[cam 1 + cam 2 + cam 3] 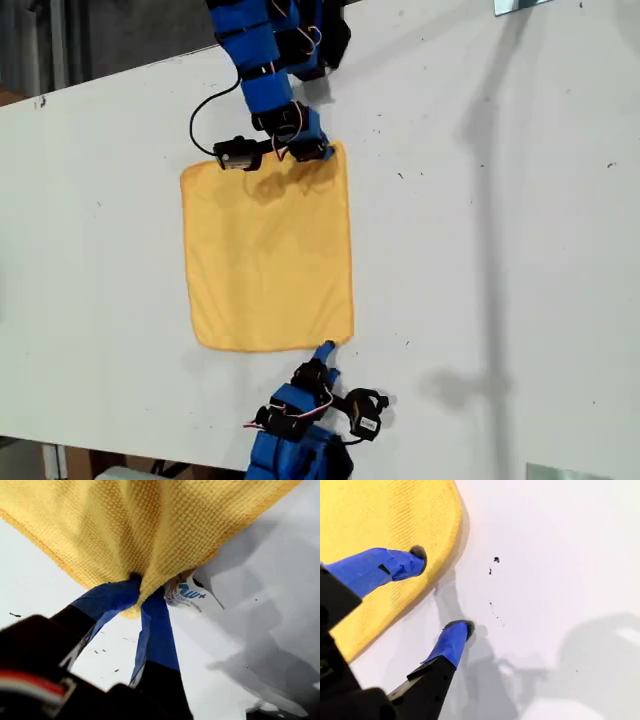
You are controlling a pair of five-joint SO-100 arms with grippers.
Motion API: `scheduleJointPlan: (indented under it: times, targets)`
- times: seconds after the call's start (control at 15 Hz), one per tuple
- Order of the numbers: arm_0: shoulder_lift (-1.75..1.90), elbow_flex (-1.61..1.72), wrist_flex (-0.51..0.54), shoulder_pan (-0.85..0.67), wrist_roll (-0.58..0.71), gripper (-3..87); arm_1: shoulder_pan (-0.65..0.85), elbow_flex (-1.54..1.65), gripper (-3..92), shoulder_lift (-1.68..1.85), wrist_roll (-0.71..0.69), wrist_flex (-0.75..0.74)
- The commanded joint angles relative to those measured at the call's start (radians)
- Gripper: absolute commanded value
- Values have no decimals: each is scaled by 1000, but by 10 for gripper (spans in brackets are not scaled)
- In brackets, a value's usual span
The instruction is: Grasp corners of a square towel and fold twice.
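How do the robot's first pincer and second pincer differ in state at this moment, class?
My first pincer is shut, pinching the square towel at a corner; my second pincer is open, holding nothing. The first lifts cloth off the table; the second straddles a flat corner's edge. Both have blue-taped fingers.

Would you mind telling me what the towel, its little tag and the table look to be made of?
The towel looks like soft woven cloth, maybe microfibre: a fine matte grid weave shows, and it puckers where my first gripper pinches it. The tag seems thin printed fabric or paper, white with blue lettering. The table looks like hard, smooth white laminate or painted board, scuffed with dark specks.
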Motion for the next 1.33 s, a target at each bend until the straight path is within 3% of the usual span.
scheduleJointPlan:
  times: [0.0, 0.27, 0.67, 0.8, 0.93, 1.27]
  targets:
    - [25, -8, -31, 26, -9, 255, -25, -57, -1, 21, 14, -9]
    - [-137, -26, -215, 72, -28, 265, -49, -61, -1, 15, 11, -40]
    - [-356, -97, -370, 14, 37, 235, -118, -63, -1, 49, 28, -67]
    - [-380, -115, -374, 3, 40, -4, -130, -63, -1, 32, 31, -89]
    - [-391, -127, -367, 6, 38, -4, -144, -64, -1, 34, 37, -92]
    - [-380, -258, -221, 34, 80, -4, -169, -83, -1, 126, 29, -63]
